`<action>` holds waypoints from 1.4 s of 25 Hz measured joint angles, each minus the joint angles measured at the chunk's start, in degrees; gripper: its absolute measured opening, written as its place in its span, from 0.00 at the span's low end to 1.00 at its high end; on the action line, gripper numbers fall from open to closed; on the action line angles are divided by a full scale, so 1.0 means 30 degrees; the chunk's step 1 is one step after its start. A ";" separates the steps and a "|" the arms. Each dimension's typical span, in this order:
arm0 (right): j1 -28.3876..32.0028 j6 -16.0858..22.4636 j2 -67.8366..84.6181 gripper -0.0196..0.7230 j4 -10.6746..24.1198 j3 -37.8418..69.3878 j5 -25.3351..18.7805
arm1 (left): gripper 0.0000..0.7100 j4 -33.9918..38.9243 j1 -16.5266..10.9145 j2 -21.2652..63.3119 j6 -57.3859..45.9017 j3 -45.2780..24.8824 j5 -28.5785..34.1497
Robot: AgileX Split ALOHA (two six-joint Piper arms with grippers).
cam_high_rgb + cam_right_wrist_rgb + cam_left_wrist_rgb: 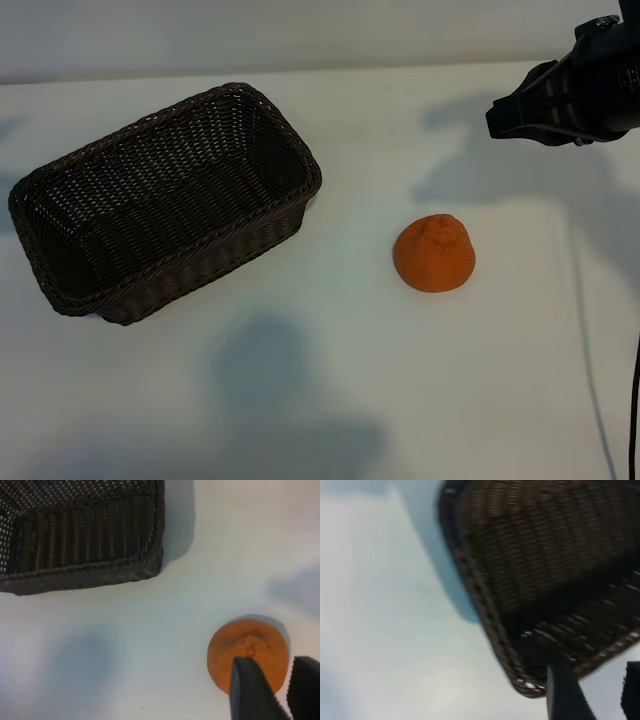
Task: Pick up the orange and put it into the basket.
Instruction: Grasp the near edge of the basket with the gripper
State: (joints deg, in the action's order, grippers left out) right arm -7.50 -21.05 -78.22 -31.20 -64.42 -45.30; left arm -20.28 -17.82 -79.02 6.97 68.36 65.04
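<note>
The orange (pixel 434 254) sits on the white table right of the middle, its bumpy knob pointing up. The dark woven basket (pixel 60 290) stands at the left, with nothing in it. My right gripper (pixel 540 105) hangs in the air at the far right, above and beyond the orange and apart from it. In the right wrist view its fingers (pixel 252 690) stand a little apart over the orange (pixel 240 650), holding nothing. My left gripper (pixel 596 672) is out of the exterior view. It hovers open over a corner of the basket (pixel 485 615).
The white table (pixel 330 400) spreads between the basket and the orange, crossed by soft arm shadows. A dark cable (pixel 634 420) runs down the right edge.
</note>
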 joint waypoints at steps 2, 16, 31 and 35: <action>0.0000 0.0000 0.0000 0.34 0.0000 0.0000 0.0000 | 0.52 0.0360 -0.0145 -0.0096 -0.0220 0.0000 -0.0134; 0.0000 0.0000 0.0000 0.34 0.0000 0.0000 0.0014 | 0.64 0.1697 -0.0145 -0.2754 -0.2652 -0.0320 -0.3078; 0.0000 0.0000 0.0000 0.34 0.0000 0.0000 0.0056 | 0.64 0.1532 -0.0145 -0.5895 -0.2814 -0.0320 -0.3673; 0.0000 0.0000 0.0000 0.34 0.0000 0.0000 0.0070 | 0.64 0.1188 -0.0145 -0.6435 -0.2814 -0.0320 -0.3977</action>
State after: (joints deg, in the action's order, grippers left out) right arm -7.50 -21.05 -78.22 -31.20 -64.42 -45.09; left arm -16.72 -18.26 -98.32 -1.47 67.40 53.11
